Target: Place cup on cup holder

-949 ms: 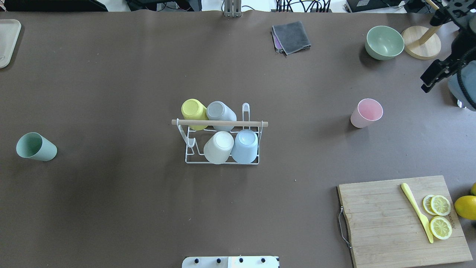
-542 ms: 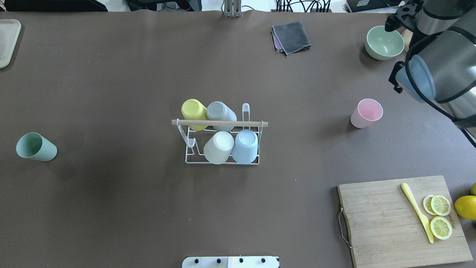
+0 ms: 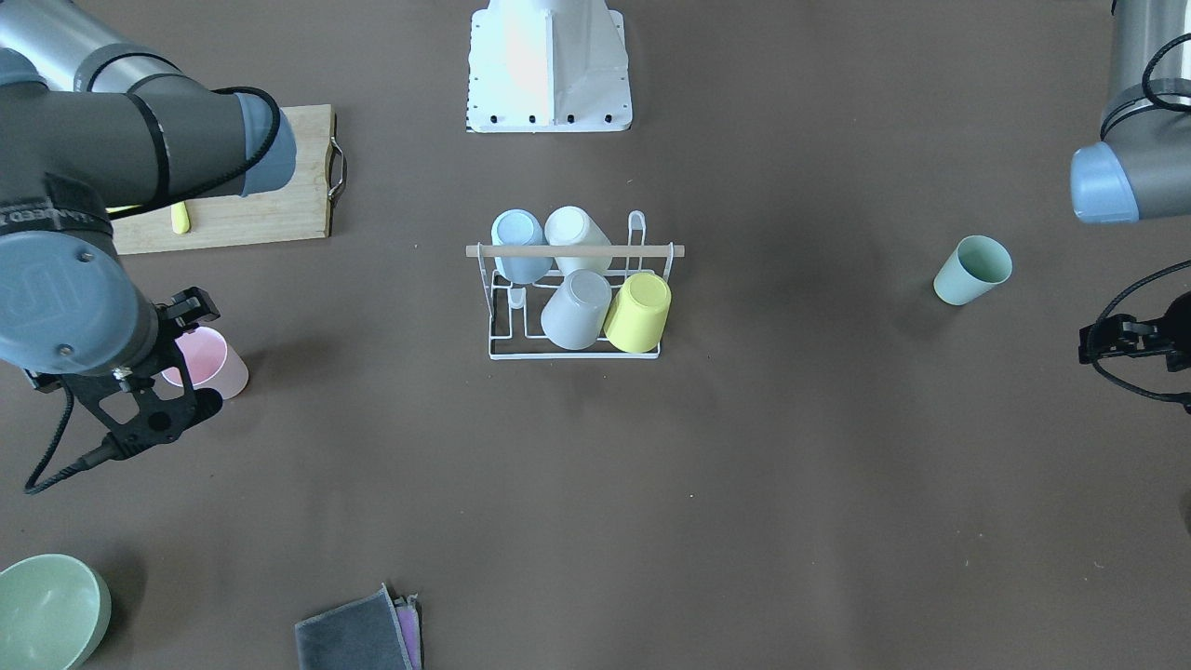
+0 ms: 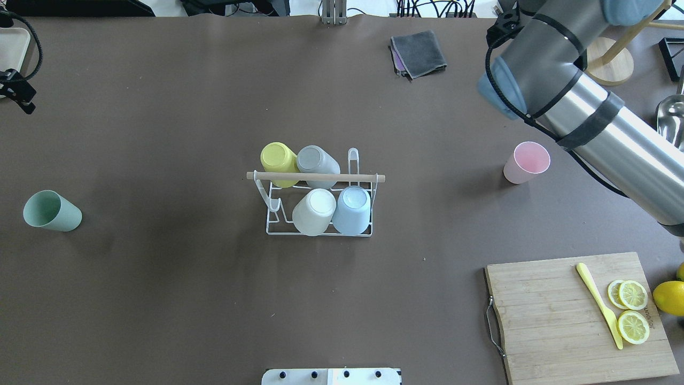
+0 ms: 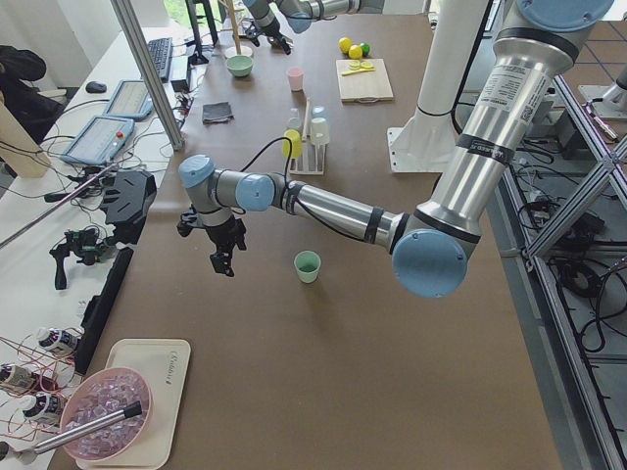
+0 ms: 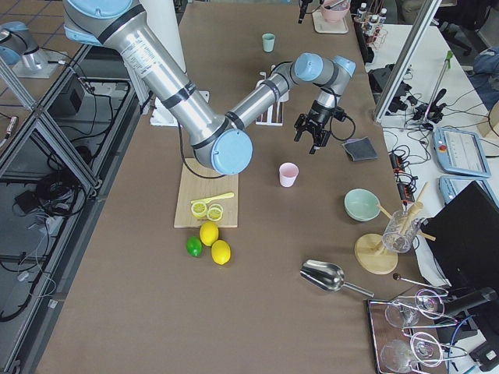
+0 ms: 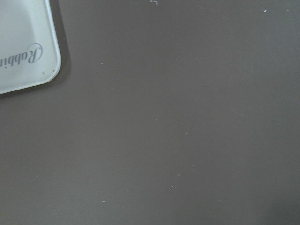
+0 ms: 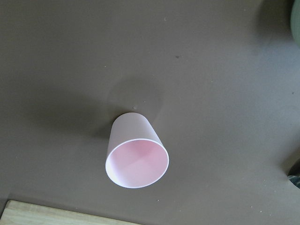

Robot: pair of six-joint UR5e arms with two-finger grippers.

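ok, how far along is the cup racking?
Done: yellow cup, grey cup, cream cup and blue cup sit inverted on the cup holder. In hand: nothing gripped; the right end effector hangs open over the upright pink cup, clear of it. Left: pink cup and green cup, both on the table, need racking.

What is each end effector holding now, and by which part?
Nothing is held. The right end effector hangs clear of the upright pink plastic cup, which stands free on the brown table; the left end effector is empty over the table.
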